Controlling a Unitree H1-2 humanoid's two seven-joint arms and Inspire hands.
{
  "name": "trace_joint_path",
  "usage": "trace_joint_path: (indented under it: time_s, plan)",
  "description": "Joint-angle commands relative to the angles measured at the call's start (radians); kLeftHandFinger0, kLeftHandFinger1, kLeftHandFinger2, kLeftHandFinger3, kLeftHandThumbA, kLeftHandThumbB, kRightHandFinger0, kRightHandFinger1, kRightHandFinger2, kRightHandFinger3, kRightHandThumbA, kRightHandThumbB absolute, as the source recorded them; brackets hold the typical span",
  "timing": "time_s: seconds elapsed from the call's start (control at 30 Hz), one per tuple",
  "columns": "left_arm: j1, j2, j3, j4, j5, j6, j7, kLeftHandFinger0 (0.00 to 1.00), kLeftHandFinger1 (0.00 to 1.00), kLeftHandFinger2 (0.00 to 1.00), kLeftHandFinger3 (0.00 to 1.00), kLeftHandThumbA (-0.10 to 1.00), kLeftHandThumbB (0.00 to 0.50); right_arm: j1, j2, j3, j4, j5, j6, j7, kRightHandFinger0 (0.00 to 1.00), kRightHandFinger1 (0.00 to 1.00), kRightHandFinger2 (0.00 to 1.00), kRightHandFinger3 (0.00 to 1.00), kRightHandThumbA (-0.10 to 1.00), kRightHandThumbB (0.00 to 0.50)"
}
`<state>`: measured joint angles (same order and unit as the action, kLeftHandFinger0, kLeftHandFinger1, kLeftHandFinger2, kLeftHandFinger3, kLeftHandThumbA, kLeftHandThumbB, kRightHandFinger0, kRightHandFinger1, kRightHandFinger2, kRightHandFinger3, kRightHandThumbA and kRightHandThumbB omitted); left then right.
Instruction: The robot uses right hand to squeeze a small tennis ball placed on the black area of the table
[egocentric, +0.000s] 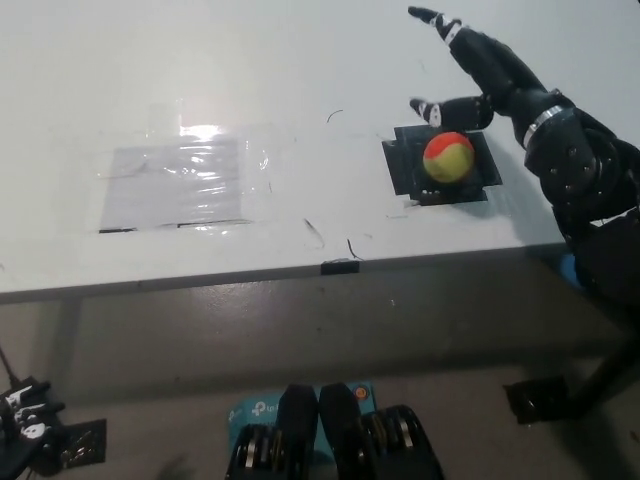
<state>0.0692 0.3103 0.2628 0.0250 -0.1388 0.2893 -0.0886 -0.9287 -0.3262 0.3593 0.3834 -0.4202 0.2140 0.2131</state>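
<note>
A small orange and yellow tennis ball (448, 157) sits on a black square patch (402, 167) on the white table. My black right hand (478, 72) is spread open just above and behind the ball, fingers reaching up-left and the thumb pointing toward the ball's far side. It holds nothing and I see no contact with the ball. My black left hand (25, 428) hangs low at the bottom left, below the table level; its fingers are too small and dark to read.
A sheet of clear plastic film (180, 180) is taped flat on the table's left part. The table's front edge (300, 272) runs across the middle, with a small black tape tab (340, 266). Floor lies below.
</note>
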Motion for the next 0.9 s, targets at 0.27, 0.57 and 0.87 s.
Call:
trace_joint_path:
  time_s: [0.27,0.57,0.87]
  plan:
    - [-0.002,0.032,-0.003,-0.037,0.008,0.005,-0.010,0.35,0.41,0.57,0.72,-0.06,0.158,-0.056,0.001,0.019,0.057,-0.103,0.002,-0.028,1.00,1.00,1.00,1.00,0.87,0.500]
    - [-0.023,0.039,-0.013,-0.021,0.010,-0.010,-0.019,0.34,0.42,0.61,0.68,0.00,0.194,-0.043,0.048,0.026,0.191,-0.121,-0.035,-0.091,1.00,1.00,1.00,1.00,0.97,0.500]
    - [-0.031,0.042,-0.013,-0.031,0.014,-0.002,-0.019,0.34,0.42,0.63,0.70,0.05,0.186,-0.051,0.077,0.026,0.273,-0.129,-0.059,-0.115,1.00,1.00,1.00,1.00,0.93,0.500]
